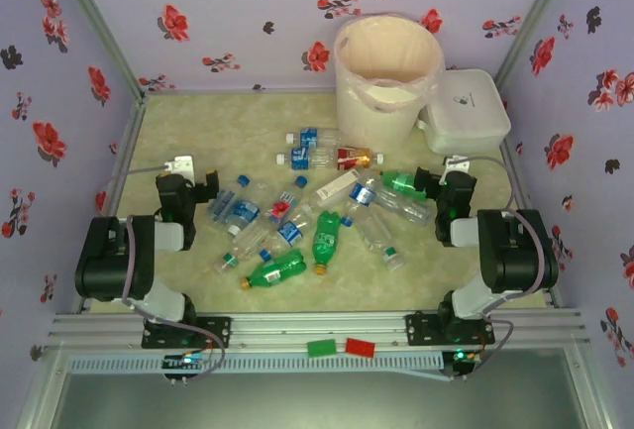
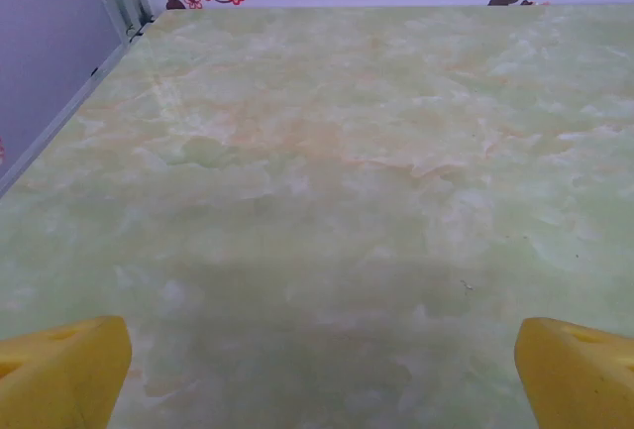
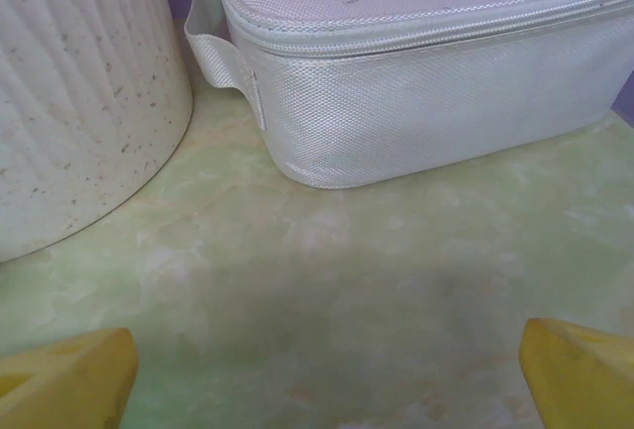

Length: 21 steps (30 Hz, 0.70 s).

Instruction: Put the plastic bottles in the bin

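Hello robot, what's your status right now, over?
Left and right jaws open, empty. Bottles scattered on table, none grabbed. Bin at the back; white case beside it, path looks clear.

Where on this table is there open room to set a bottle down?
Bare: the far-left stretch of table, between the left wall and the bin; also a smaller near-right patch beside the right arm. Crowded: the middle, strewn with plastic bottles, and the narrow gap between bin and white zippered case.

No legible text anywhere.
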Each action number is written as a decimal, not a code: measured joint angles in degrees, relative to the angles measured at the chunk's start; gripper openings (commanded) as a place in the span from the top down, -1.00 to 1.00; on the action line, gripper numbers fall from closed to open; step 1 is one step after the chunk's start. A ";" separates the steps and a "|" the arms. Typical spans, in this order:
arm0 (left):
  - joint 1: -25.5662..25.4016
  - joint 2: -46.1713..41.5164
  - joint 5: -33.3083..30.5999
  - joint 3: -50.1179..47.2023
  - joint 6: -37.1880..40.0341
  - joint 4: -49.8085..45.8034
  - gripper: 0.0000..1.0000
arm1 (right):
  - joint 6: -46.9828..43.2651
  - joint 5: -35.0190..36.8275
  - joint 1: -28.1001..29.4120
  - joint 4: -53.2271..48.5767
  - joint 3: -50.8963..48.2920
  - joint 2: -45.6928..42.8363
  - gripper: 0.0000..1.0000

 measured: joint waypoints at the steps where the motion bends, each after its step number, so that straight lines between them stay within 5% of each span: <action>1: 0.00 0.00 0.00 0.00 0.00 0.00 -1.00 | 0.00 -0.09 -0.02 0.00 0.00 0.00 -0.99; 21: 0.00 0.00 0.00 0.00 0.00 0.00 -1.00 | 0.00 -0.48 -0.02 -0.02 0.00 0.00 -0.99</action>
